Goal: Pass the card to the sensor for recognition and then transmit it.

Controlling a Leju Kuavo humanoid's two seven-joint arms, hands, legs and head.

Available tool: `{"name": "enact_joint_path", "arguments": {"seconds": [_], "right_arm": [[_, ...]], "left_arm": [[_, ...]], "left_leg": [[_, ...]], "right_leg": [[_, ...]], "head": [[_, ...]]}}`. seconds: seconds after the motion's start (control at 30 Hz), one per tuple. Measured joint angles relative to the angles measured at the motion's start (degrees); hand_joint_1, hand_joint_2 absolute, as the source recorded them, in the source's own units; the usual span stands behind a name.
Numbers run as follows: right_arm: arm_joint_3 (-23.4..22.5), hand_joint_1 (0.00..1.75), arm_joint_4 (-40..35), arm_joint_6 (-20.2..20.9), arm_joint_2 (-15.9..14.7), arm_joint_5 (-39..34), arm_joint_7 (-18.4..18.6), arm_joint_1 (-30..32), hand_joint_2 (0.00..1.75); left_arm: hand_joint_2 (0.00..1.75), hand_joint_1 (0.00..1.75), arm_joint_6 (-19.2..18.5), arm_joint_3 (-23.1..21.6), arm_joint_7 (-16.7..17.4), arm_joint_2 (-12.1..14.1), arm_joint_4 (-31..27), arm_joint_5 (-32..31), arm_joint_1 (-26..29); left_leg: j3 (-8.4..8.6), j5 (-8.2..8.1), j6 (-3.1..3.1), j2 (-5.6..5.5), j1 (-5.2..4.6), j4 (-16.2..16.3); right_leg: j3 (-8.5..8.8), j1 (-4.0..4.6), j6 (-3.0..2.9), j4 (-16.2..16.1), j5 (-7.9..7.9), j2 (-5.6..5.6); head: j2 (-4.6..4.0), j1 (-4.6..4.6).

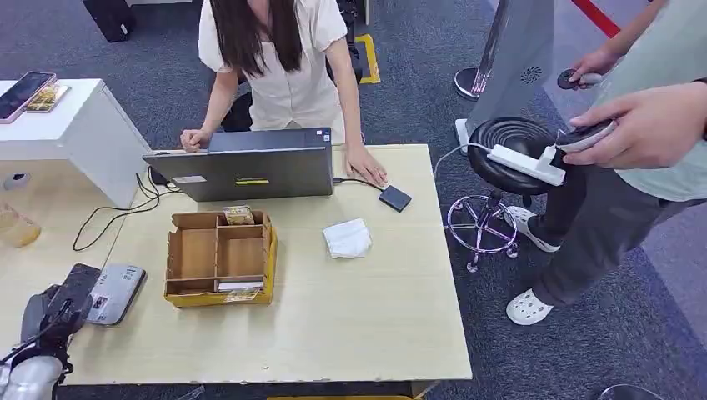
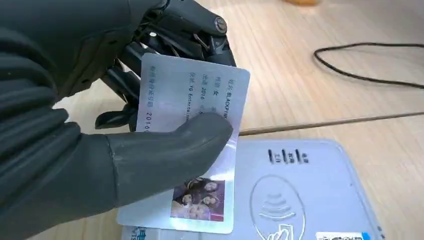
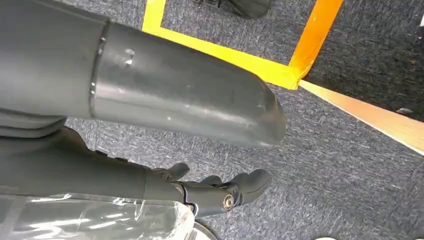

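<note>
My left hand (image 2: 90, 145) pinches a white ID card (image 2: 200, 95) between its thumb and dark fingers (image 2: 200, 35). The card has printed text and a small group photo at one end. It hangs tilted just above the edge of the grey card sensor (image 2: 310, 190), which lies flat on the wooden table (image 2: 325, 100). In the head view my left hand (image 1: 54, 315) is at the table's near left corner, right beside the sensor (image 1: 118, 290). My right hand (image 3: 165, 100) hangs over grey carpet with nothing in it, its fingers (image 3: 225, 192) loosely apart.
A cardboard divider tray (image 1: 218, 296) stands mid-table, with a laptop (image 1: 250, 167) behind it and a person seated at it. A white cloth (image 1: 347, 237) and a small black box (image 1: 394, 197) lie to the right. A stool (image 1: 508, 142) and a standing person are right of the table.
</note>
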Motion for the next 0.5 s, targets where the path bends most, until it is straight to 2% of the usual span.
{"name": "enact_joint_path", "arguments": {"seconds": [0.5], "right_arm": [[-0.2,0.0,-0.02,0.13,0.0,0.11,0.07,-0.09,0.0]], "left_arm": [[1.75,1.75,0.15,0.0,-0.46,-1.16,0.22,-1.14,0.1]], "left_leg": [[0.03,0.03,0.01,-0.01,0.0,0.0]], "right_leg": [[0.02,0.0,0.0,0.02,0.0,-0.04]], "head": [[0.0,0.0]]}}
